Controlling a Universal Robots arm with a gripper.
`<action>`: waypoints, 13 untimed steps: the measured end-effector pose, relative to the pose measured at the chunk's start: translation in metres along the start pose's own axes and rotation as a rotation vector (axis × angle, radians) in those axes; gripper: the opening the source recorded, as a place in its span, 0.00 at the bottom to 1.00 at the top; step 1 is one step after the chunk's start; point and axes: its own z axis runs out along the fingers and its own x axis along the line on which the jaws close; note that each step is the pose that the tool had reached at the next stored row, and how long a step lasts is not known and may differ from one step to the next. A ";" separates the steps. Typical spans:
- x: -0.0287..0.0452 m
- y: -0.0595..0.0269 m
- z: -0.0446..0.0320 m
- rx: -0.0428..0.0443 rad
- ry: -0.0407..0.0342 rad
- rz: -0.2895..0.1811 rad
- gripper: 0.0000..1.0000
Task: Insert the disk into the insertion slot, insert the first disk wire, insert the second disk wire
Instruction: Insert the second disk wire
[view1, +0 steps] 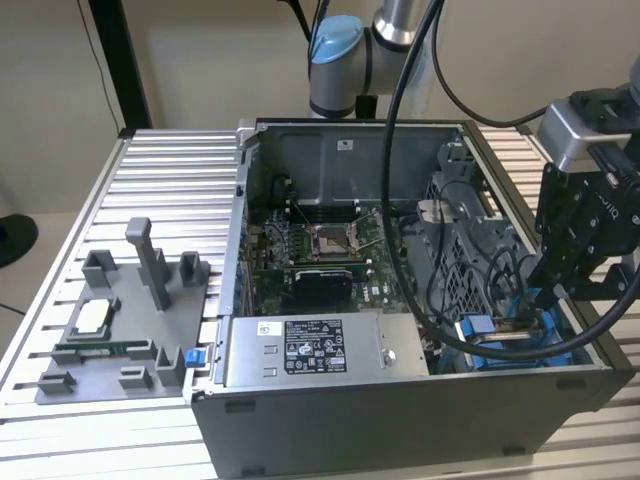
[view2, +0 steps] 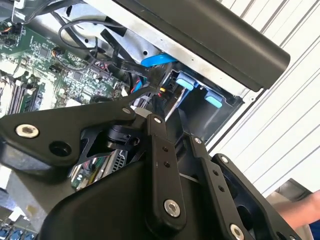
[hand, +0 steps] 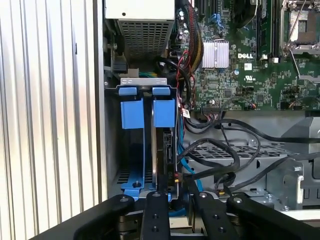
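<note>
The disk (hand: 161, 150) stands edge-on in its blue carrier (hand: 164, 112), seated in the insertion slot of the grey perforated drive cage (view1: 465, 265) at the case's front corner on the exterior view's right. In the exterior view the carrier's blue end (view1: 478, 326) shows low in the case. My gripper (view1: 553, 292) reaches down right behind the disk, its fingers drawn together on a black disk wire connector (hand: 175, 176) with red and yellow leads. That connector sits at the disk's rear edge. In the second wrist view the gripper (view2: 159, 100) holds the same plug (view2: 162, 91).
A second blue carrier (hand: 132, 112) sits in the neighbouring bay. Black cable loops (hand: 220, 150) crowd the cage. The silver power-supply box (view1: 300, 350) and motherboard (view1: 320, 250) lie inside the case. A grey fixture tray (view1: 120, 320) rests on the slatted table. A hand (view2: 302, 210) is nearby.
</note>
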 end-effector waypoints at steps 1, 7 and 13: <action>0.0000 0.0000 0.0000 0.0000 0.0000 0.000 1.00; -0.0004 0.0001 -0.0048 -0.0007 0.0000 0.000 1.00; -0.0005 0.0001 -0.0065 -0.0007 0.0000 0.000 1.00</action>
